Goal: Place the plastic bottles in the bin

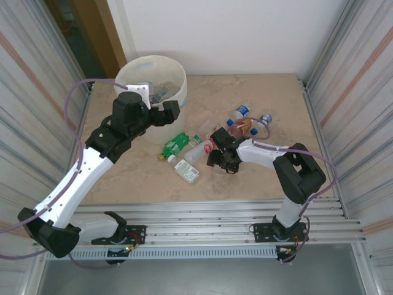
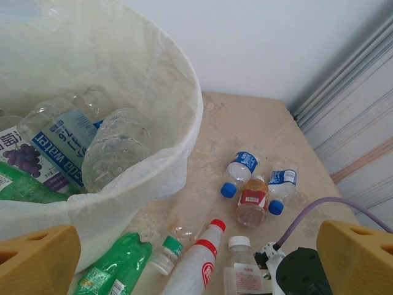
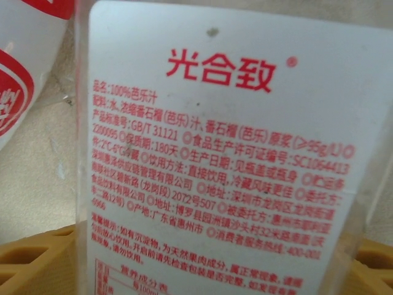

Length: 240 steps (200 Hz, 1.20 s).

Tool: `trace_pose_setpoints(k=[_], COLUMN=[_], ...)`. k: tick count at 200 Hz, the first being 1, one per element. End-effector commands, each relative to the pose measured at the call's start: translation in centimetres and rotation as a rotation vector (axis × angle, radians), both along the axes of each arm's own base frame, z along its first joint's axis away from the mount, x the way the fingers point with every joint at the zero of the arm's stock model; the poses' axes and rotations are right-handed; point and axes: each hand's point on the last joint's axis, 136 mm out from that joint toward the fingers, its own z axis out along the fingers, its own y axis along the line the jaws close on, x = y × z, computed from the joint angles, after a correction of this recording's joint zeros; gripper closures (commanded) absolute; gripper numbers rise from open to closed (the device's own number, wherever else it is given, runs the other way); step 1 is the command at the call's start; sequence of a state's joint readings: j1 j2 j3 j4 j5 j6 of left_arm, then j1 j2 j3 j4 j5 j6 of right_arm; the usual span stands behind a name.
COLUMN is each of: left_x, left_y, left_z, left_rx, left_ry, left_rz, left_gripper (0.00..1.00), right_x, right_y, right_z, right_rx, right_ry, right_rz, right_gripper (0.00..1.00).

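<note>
Plastic bottles [image 2: 252, 200]: white-labelled bottle [image 3: 215, 153] sits inside right end effector [image 3: 209, 270] for pickup, clamp uncertain; left end effector [image 2: 196, 264] gapes open by bin [image 2: 184, 92].

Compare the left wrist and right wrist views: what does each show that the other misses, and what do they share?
Left wrist: the bin holding several bottles, blue-capped bottles and a green bottle on the table, and the left gripper open. Right wrist: red print on a white-labelled bottle, close up, flanked by the right gripper. Shared: probably that bottle, and the red-labelled bottle beside it.
</note>
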State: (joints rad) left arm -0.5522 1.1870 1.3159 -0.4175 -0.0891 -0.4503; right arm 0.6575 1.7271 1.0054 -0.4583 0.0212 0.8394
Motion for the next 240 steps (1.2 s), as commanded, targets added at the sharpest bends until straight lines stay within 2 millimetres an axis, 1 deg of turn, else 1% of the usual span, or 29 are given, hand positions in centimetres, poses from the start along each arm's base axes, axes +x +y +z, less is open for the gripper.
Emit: trace_pose_setpoints(k=[1,19,40,65,92,110,126,163,200,218,240], left_x=[-0.4,-0.4,-0.4,-0.4,-0.6,-0.8,-0.9,-1.2,-1.8,-2.2,-2.7], left_y=[0.5,0.6,0.7,0.8,0.7,0.7,0.6,-0.1,-1.5,-2.3,-3.6], left_z=[1.0,0.7,0.5,0.4,0.4,0.4,0.3,0.2,-0.7,-1.2,-1.2], left_rx=[-0.019,-0.019,-0.022,-0.024,-0.03,-0.036,-0.041,-0.057,-0.06,-0.067,-0.086], left_ry=[-0.028,-0.023,-0.016,-0.01,-0.007,-0.004,-0.001,0.01,0.041,0.059,0.066], left_rz=[0.025,0.034,0.041,0.044,0.04,0.035,0.027,-0.011,-0.099,-0.148,-0.22], left_gripper=[0.01,0.01,0.01,0.01,0.01,0.01,0.01,0.01,0.01,0.01,0.01], right_x=[0.2,0.0,-0.2,-0.5,-0.7,-0.6,-0.5,0.0,0.1,0.0,-0.4], right_y=[-0.8,-1.0,-1.2,-1.2,-1.4,-1.3,-1.1,0.4,2.1,2.9,4.0], right_z=[-0.9,-0.9,-0.3,1.3,3.7,5.8,7.9,13.8,19.6,21.9,24.7], right_rx=[-0.059,-0.078,-0.093,-0.106,-0.107,-0.087,-0.061,0.03,0.13,0.177,0.24], right_ry=[0.007,0.003,-0.018,-0.073,-0.147,-0.21,-0.28,-0.479,-0.689,-0.774,-0.86], right_rz=[0.019,0.031,0.053,0.087,0.115,0.133,0.157,0.234,0.315,0.349,0.4], right_gripper=[0.26,0.32,0.39,0.46,0.54,0.58,0.59,0.6,0.6,0.6,0.6])
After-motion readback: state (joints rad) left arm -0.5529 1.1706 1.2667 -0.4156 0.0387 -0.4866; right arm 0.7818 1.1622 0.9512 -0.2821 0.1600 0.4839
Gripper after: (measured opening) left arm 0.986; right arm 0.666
